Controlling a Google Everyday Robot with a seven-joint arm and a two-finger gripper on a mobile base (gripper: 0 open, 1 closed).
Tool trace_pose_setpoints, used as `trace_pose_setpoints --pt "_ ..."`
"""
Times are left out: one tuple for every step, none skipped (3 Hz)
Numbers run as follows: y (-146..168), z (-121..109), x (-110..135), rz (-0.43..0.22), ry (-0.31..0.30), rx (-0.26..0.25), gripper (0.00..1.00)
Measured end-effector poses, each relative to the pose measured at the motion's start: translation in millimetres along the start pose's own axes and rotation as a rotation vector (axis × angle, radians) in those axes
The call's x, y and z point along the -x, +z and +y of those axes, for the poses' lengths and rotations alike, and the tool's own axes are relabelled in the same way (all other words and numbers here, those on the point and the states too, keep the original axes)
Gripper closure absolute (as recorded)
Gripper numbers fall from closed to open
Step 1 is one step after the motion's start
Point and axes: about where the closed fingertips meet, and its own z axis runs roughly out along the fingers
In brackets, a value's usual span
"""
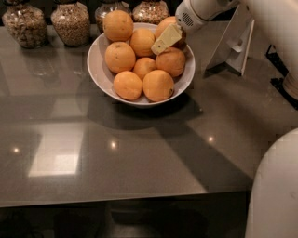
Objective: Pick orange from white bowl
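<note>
1. Locate the glossy dark-grey table [139,158]. Along its back edge, from the left, stand four clear glass jars [71,21], each filled with pale brown grain. The third jar is partly hidden behind the fruit pile.

2. Just in front of the jars, find the wide, round white ceramic bowl [95,69]. It holds eight round oranges in a heap. The smaller orange [144,67] sits at the middle of the heap, with larger ones touching it on all sides.

3. Identify the target orange [163,24], a large fruit at the back right of the bowl, resting against the rim and on the fruit below it.

4. Check the gripper [166,38]. Its cream-coloured tip lies across the front of the target orange, on the end of the white arm [205,9] that reaches in from the upper right. You cannot tell whether the gripper is apart or clamped on the fruit.

5. To the right of the bowl, apart from it, a white folded stand [233,42] rests upright on the table. The rounded white robot body [274,186] fills the lower right corner.
</note>
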Motion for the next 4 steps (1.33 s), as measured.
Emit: trace_pose_setpoints --pt "0.8 0.1 4.5 -0.006 0.005 0.007 0.51" --pt "-2.7 -0.9 7.7 -0.006 0.005 0.007 0.75" --pt "-5.8 2.1 12.9 -0.022 0.0 0.013 0.98" --pt "-17.1 8.2 22.5 -0.047 -0.028 0.019 1.0"
